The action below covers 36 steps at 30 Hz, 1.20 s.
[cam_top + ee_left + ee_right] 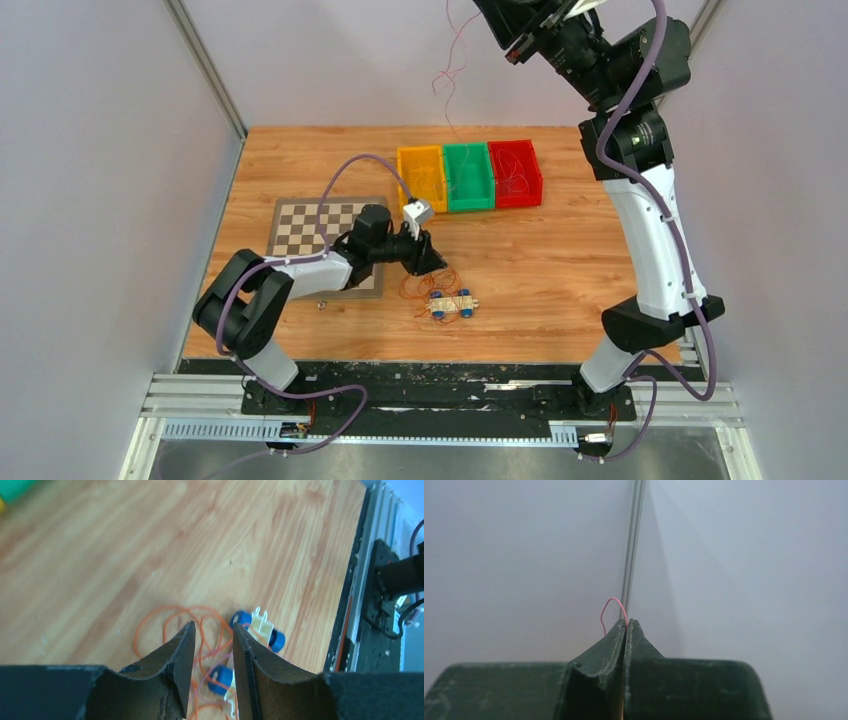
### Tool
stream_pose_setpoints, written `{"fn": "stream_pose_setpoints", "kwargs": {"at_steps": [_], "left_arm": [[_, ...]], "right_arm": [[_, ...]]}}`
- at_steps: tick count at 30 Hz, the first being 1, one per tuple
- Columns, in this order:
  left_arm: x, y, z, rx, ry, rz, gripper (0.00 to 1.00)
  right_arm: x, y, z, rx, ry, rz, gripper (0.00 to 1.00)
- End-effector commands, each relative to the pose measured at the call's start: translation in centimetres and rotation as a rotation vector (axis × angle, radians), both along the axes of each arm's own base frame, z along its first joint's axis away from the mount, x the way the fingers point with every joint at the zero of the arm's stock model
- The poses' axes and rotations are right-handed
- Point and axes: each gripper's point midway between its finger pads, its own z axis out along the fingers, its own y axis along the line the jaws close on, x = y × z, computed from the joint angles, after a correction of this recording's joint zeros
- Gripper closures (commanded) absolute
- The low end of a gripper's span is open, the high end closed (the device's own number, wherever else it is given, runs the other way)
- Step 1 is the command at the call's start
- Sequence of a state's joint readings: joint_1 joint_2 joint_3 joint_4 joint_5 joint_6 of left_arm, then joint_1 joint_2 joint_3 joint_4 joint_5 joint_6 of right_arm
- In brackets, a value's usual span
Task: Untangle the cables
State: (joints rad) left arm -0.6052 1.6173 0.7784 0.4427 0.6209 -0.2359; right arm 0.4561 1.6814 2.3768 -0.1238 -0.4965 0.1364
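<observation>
Over the worktop (560, 260), right jaws clamped a red cable (613, 599) aloft; left jaws, part-open, hovered empty above orange cables (201, 630) and needed one strand only.

Orange cables (420, 288), 1 pink cable (613, 599), yellow bin (401, 180), green bin (468, 207), red bin (518, 201), brown-and-cream checkered board (310, 228).

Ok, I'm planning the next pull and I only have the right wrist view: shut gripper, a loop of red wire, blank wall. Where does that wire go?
Observer: From the top camera, the red wire hangs from the raised right gripper toward the yellow bin and green bin at the far side of the table; its lower end is too thin to trace.
Operator: And the left arm?
Observer: The left gripper is low over a tangle of orange wires mid-table, jaws apart with nothing between them.
</observation>
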Motion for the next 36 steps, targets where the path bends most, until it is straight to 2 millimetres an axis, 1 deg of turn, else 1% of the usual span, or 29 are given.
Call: {"fn": "stream_pose_setpoints", "kwargs": {"at_steps": [1,3,4,5,6,7,8,9,10,11,13,16,20,24,29,30,33,36], "left_arm": [[-1.1,1.4,0.0,0.009,-0.03,-0.008,0.58],[-1.1,2.1,0.0,0.011,-0.021,0.011,0.52],[-1.0,2.4,0.1,0.011,-0.022,0.019,0.43],[-0.8,2.8,0.7,0.01,-0.03,0.033,0.37],[-0.5,3.0,1.1,0.012,-0.045,0.044,0.26],[-0.4,3.4,1.8,0.012,-0.058,0.054,0.21],[0.0,3.6,2.9,0.007,-0.093,0.066,0.13],[0.1,4.0,3.0,0.019,-0.099,0.072,0.06],[0.1,4.2,3.7,0.023,-0.112,0.078,0.03],[0.2,4.4,4.1,0.03,-0.131,0.076,0.01],[0.1,4.6,5.0,0.04,-0.15,0.068,0.0],[0.1,4.8,6.1,0.051,-0.162,0.072,0.0],[0.5,5.1,6.9,0.067,-0.168,0.083,0.0],[1.2,5.5,7.3,0.079,-0.171,0.1,0.0],[2.5,5.6,7.7,0.08,-0.16,0.123,0.0],[2.7,5.7,7.7,0.079,-0.153,0.129,0.0],[3.4,5.9,7.7,0.08,-0.137,0.146,0.0],[4.1,6.4,7.7,0.086,-0.131,0.166,0.0]], "right_arm": [[-1.0,-2.8,2.8,0.056,-0.108,-0.134,1.0],[-0.2,-3.4,2.1,0.037,-0.111,-0.185,1.0],[0.4,-3.7,1.6,0.02,-0.114,-0.219,1.0],[0.9,-4.1,1.1,0.011,-0.106,-0.245,1.0],[1.5,-4.5,0.5,0.001,-0.096,-0.27,1.0],[2.0,-4.9,0.0,-0.007,-0.088,-0.296,1.0],[2.7,-5.3,-0.6,-0.011,-0.074,-0.322,1.0],[3.5,-5.7,-1.1,-0.018,-0.06,-0.344,1.0],[4.3,-6.0,-1.8,-0.027,-0.048,-0.363,1.0],[5.0,-6.4,-2.3,-0.033,-0.037,-0.384,1.0],[6.8,-7.4,-3.4,-0.043,-0.007,-0.419,1.0],[9.8,-9.5,-4.9,-0.051,0.034,-0.47,1.0],[13.1,-12.0,-6.1,-0.046,0.063,-0.514,1.0],[16.5,-13.5,-7.6,-0.054,0.056,-0.541,1.0],[21.0,-14.9,-10.9,-0.074,0.06,-0.567,1.0],[22.3,-15.1,-11.9,-0.081,0.067,-0.575,1.0],[24.5,-15.9,-13.8,-0.098,0.064,-0.593,1.0],[26.7,-16.6,-16.7,-0.116,0.106,-0.598,1.0]]}}
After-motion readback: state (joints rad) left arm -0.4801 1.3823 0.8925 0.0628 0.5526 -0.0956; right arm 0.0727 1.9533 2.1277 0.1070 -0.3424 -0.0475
